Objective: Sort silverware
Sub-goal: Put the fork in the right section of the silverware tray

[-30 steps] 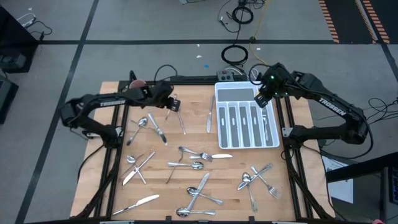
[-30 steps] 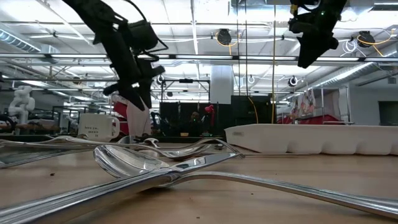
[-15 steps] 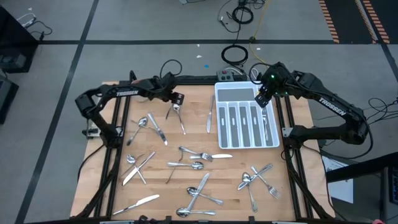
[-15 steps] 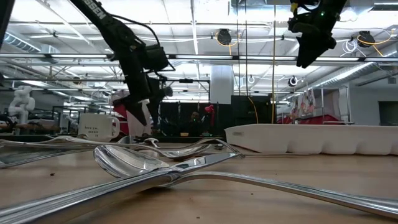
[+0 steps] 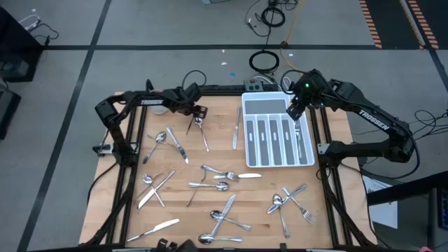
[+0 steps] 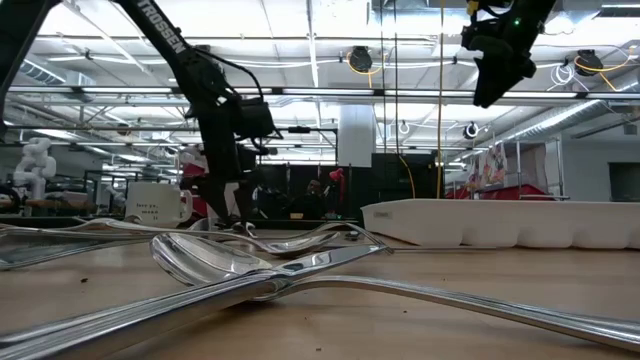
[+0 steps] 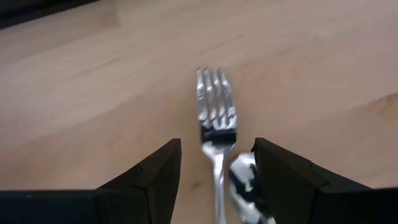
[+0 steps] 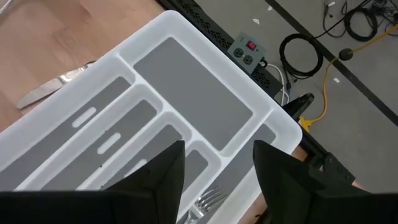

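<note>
- From above, shiny forks, spoons and knives [image 5: 222,186] lie scattered across the wooden table [image 5: 210,157]; the left gripper [image 5: 198,114] reaches low over one fork [image 5: 201,131].
- Left wrist view: its fingers [image 7: 155,174] are spread astride that fork.
- Right wrist view: the right gripper [image 8: 217,168] hangs spread above the white tray [image 8: 205,59], a fork [image 8: 204,202] inside.

A robotics lab or workshop: grey taped floor [image 5: 140,28] with loose cables [image 5: 264,61], exposed ceiling lights [image 6: 300,20], and a white humanoid robot [image 6: 35,165] standing far behind.
</note>
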`<state>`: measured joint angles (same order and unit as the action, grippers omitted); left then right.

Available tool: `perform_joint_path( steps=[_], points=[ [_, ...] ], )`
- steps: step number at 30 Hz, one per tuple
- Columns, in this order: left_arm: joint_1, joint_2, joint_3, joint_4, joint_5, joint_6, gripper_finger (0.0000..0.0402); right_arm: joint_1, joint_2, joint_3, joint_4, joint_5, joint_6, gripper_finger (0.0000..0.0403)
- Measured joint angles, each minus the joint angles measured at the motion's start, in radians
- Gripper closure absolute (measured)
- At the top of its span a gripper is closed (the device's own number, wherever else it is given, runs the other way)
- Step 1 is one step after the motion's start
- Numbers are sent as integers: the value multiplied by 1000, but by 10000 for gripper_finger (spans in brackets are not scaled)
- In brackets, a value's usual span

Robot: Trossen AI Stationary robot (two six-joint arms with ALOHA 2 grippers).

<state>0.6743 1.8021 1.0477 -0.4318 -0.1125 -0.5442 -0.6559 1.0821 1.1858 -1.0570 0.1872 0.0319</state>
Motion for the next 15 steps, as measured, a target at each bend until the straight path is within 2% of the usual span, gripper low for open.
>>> perform_joint_path(
  steps=[8,11,15],
  points=[
    [7,80,6,53,42,-50,204,0,0,0,13,2,-7,220],
    [10,95,7,46,55,-52,242,0,0,0,13,3,-8,220],
    [10,73,2,54,64,-52,325,0,0,0,13,27,-16,221]
  ],
)
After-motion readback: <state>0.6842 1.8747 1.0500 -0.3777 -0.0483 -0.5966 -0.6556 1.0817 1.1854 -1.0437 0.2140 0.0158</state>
